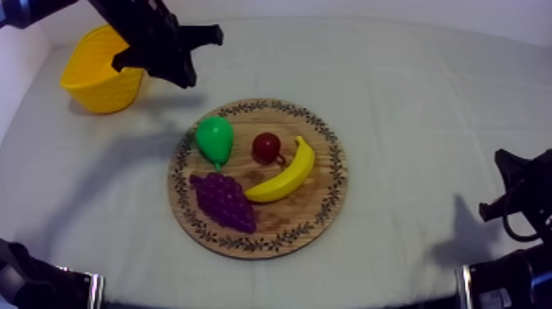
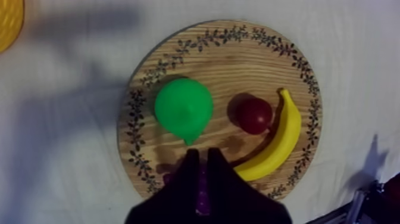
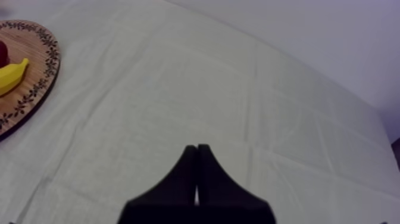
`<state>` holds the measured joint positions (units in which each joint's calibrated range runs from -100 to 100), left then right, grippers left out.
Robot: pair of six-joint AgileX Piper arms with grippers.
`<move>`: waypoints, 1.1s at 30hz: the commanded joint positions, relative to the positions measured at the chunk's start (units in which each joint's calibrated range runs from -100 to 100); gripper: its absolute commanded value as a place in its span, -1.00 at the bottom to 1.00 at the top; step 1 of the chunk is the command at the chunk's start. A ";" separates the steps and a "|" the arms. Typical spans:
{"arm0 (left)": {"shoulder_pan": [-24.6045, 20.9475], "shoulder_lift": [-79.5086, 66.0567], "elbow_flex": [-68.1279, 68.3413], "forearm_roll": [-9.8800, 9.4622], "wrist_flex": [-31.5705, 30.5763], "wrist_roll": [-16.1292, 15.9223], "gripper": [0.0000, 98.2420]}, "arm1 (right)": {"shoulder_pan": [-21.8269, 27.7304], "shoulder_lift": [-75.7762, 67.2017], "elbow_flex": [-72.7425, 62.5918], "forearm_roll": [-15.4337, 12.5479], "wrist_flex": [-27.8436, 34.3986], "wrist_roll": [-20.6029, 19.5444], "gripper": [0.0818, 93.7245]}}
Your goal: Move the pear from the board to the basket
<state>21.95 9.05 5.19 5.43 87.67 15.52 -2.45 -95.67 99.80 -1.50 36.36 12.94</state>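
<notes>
The left end effector hovers above the board, fingers slightly parted and empty. The pear lies on the board just ahead of its tips, with the basket well beyond. The right end effector is closed on nothing over the bench.

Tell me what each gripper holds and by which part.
Nothing is held. The left gripper hangs over the wooden board, fingers slightly apart and empty; the pear lies untouched on it. The right gripper is shut on nothing over the cloth.
</notes>
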 commanded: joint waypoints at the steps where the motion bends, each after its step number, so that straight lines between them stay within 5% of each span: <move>1: 0.13 0.20 -0.15 -0.06 0.17 0.03 -0.84 | 0.00 0.00 -0.02 0.01 0.02 0.02 -0.99; 13: 1.23 0.61 -0.11 -2.94 -0.83 1.02 0.00 | 0.00 0.00 -0.02 0.01 0.02 0.02 -0.99; 21: 1.42 1.44 -0.03 -0.91 -1.31 -1.74 0.80 | 0.00 0.00 -0.02 0.01 0.02 0.02 -0.99; 33: 1.31 6.09 2.19 -0.02 -3.05 -2.44 0.95 | 0.00 0.00 -0.02 0.01 0.02 0.02 -0.99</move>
<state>23.28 14.55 7.11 5.31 85.11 13.22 -2.45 -95.67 99.80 -1.44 36.36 12.96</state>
